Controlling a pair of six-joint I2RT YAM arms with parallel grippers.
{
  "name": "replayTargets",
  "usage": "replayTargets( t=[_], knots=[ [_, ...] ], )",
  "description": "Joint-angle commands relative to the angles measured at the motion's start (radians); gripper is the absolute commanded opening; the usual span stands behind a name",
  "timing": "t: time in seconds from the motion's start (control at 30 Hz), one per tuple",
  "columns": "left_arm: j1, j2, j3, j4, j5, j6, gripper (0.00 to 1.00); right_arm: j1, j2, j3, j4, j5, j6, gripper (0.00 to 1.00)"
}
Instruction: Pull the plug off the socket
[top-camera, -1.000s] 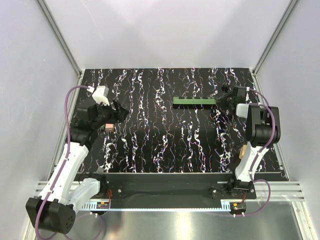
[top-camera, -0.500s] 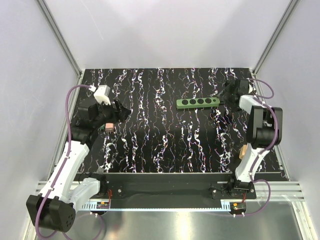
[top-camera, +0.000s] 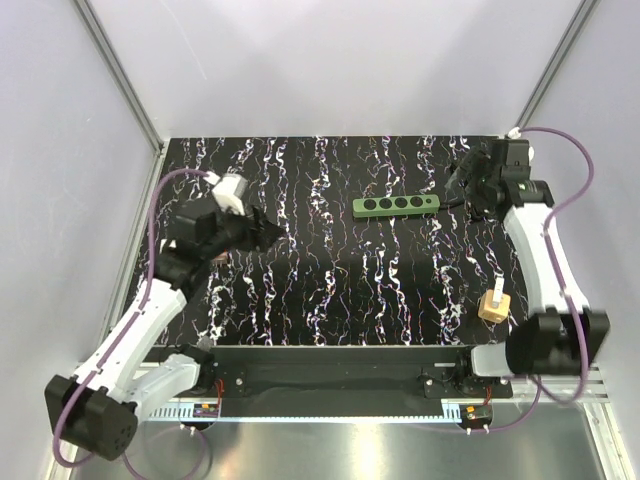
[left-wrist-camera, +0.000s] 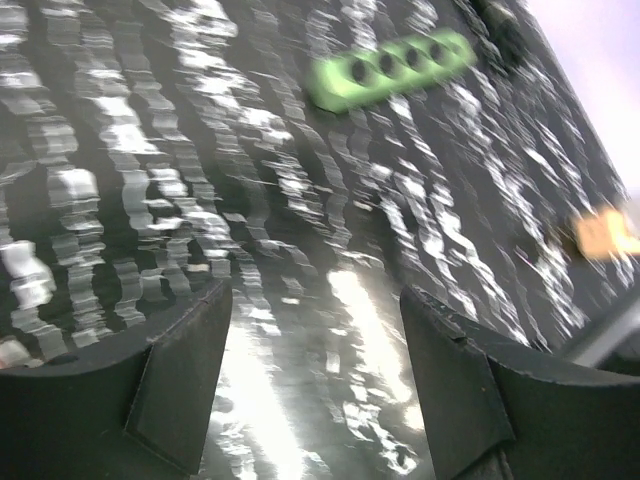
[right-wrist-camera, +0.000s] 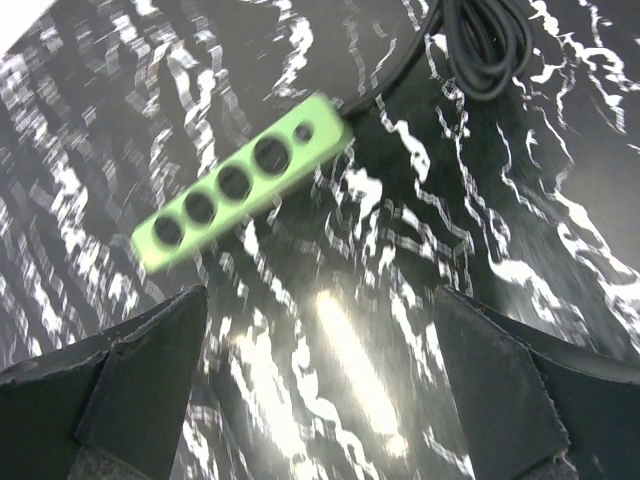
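The socket (top-camera: 396, 205) is a long green power strip lying at the back right of the table; its four round black holes are all empty. It also shows in the left wrist view (left-wrist-camera: 390, 68) and the right wrist view (right-wrist-camera: 240, 185). Its black cord (right-wrist-camera: 490, 40) coils off its right end. My right gripper (top-camera: 464, 184) hovers just right of that end, open and holding nothing (right-wrist-camera: 320, 400). Well left of the strip, my left gripper (top-camera: 264, 229) is open and empty too (left-wrist-camera: 315, 390). No plug stands in the strip.
A small tan block with a white top (top-camera: 493, 305) sits near the right front of the table, a blurred orange patch (left-wrist-camera: 600, 232) in the left wrist view; I cannot tell whether it is the plug. Grey walls enclose the table on three sides.
The right gripper has opened wide and its arm has lifted and stretched out. The green strip has turned slightly and shifted right. The left arm has swung right, toward the table's middle.
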Motion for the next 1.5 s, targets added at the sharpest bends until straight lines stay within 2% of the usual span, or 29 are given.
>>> replayTargets(
  t=[0.0,0.07,0.13,0.27,0.33,0.47,0.57,0.77,0.93,1.03,1.17,1.33,1.47],
  knots=[
    [-0.134,0.020,0.020,0.089,-0.069,-0.072,0.72,0.031,-0.162,0.001,-0.174,0.073,-0.046,1.00],
    [-0.211,0.043,0.023,0.147,-0.069,-0.120,0.72,0.031,-0.258,-0.027,-0.198,0.078,-0.049,1.00],
    [-0.281,0.104,0.038,0.315,-0.068,-0.180,0.72,0.033,-0.342,-0.072,-0.195,0.098,-0.062,1.00],
    [-0.410,0.284,0.112,0.478,-0.109,-0.157,0.72,0.031,-0.450,-0.136,-0.192,0.113,-0.061,1.00],
    [-0.461,0.425,0.191,0.533,-0.101,-0.140,0.72,0.031,-0.502,-0.159,-0.223,0.139,-0.053,1.00],
    [-0.511,0.667,0.354,0.743,-0.011,-0.184,0.70,0.033,-0.568,-0.214,-0.256,0.198,-0.001,1.00],
    [-0.548,0.907,0.495,0.813,0.066,-0.186,0.67,0.031,-0.607,-0.211,-0.267,0.240,0.022,1.00],
    [-0.604,1.176,0.714,0.869,0.127,-0.190,0.67,0.031,-0.617,-0.204,-0.411,0.430,0.094,1.00],
    [-0.637,1.267,0.784,0.888,0.153,-0.275,0.64,0.031,-0.553,-0.138,-0.460,0.504,0.106,1.00],
    [-0.682,1.307,0.811,0.868,0.127,-0.289,0.63,0.007,-0.492,-0.154,-0.462,0.479,0.140,0.99],
    [-0.725,1.371,0.868,0.804,0.127,-0.298,0.62,-0.096,-0.426,-0.200,-0.436,0.338,0.154,0.97],
    [-0.731,1.398,0.929,0.735,0.146,-0.287,0.63,-0.136,-0.358,-0.223,-0.415,0.365,0.132,0.92],
    [-0.729,1.395,0.960,0.657,0.136,-0.217,0.62,-0.161,-0.311,-0.250,-0.408,0.310,0.117,0.87]
  ],
)
